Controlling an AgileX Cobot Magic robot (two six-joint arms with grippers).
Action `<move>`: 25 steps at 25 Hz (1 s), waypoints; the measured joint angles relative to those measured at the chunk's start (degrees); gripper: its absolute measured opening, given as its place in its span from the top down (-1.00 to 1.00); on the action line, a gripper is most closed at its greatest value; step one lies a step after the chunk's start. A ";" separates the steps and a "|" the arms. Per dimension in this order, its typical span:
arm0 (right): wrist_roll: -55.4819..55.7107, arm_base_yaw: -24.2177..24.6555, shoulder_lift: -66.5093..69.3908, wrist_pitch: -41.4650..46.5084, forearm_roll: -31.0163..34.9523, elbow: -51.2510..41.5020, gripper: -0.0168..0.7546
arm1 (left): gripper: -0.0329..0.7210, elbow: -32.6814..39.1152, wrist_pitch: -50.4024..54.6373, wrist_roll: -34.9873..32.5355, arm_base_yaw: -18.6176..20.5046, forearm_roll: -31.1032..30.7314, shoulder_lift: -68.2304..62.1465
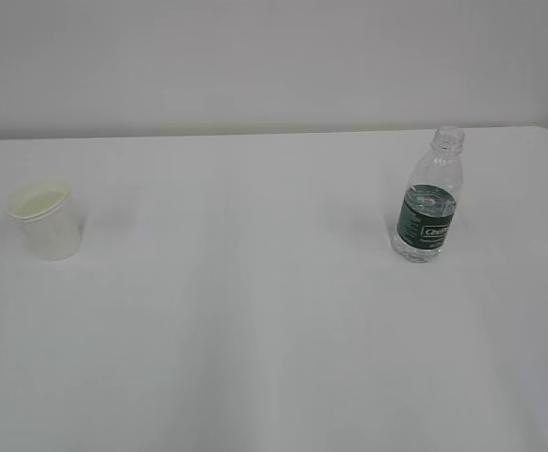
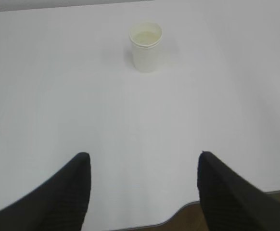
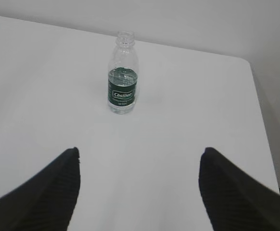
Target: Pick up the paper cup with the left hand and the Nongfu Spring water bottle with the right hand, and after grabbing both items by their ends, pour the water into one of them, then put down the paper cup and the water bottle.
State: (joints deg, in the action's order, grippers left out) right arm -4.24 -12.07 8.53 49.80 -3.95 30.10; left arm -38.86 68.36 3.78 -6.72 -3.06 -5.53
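Left gripper (image 2: 144, 187) and right gripper (image 3: 139, 185) spread wide, nothing held. Uncapped water bottle (image 3: 122, 77) easily toppled, water spilled, by off-centre approach; light paper cup (image 2: 146, 46) crushed by overtight squeeze.

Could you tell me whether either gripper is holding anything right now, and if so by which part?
Nothing is held. The left gripper and right gripper are open, short of the paper cup and water bottle.

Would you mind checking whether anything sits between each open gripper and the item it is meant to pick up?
Nothing visible does. Only bare white table lies between the left gripper and the paper cup, and likewise between the right gripper and the water bottle. Both items stand upright, far apart.
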 joint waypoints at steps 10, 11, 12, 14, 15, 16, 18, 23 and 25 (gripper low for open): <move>1.65 0.00 -2.06 10.12 -1.80 1.48 -0.56 | -0.40 0.00 2.30 0.09 0.00 0.64 1.24; 2.08 0.00 -2.06 10.88 -1.80 1.48 -0.56 | -0.40 0.00 2.98 0.09 0.00 0.68 1.49; 2.34 0.00 -2.06 11.51 -1.83 1.48 -0.56 | -0.40 0.00 3.48 0.13 0.00 0.68 1.87; 2.76 0.00 -2.06 12.52 -2.11 1.48 -0.56 | -0.40 0.14 4.17 0.13 0.00 0.81 2.42; 2.82 0.00 -2.06 13.01 -2.21 1.48 -0.56 | -0.40 0.58 4.22 0.22 0.00 1.06 2.72; 2.85 0.00 -2.06 13.49 -2.44 1.48 -0.56 | -0.40 1.07 4.28 0.22 0.00 1.19 3.13; 2.96 0.00 -2.06 14.88 -2.82 1.48 -0.56 | -0.38 1.88 4.37 0.37 0.00 1.31 3.99; 3.57 0.00 -2.88 15.94 -3.43 1.15 -0.56 | -0.32 2.37 4.37 0.78 0.00 1.54 4.54; 3.85 0.00 -4.44 16.19 -3.55 -0.05 -0.56 | -0.31 2.37 4.37 0.83 0.00 1.62 4.54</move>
State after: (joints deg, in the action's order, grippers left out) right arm -0.39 -12.07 4.09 65.98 -7.50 30.05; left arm -36.49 72.73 4.60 -6.72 -1.44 -0.99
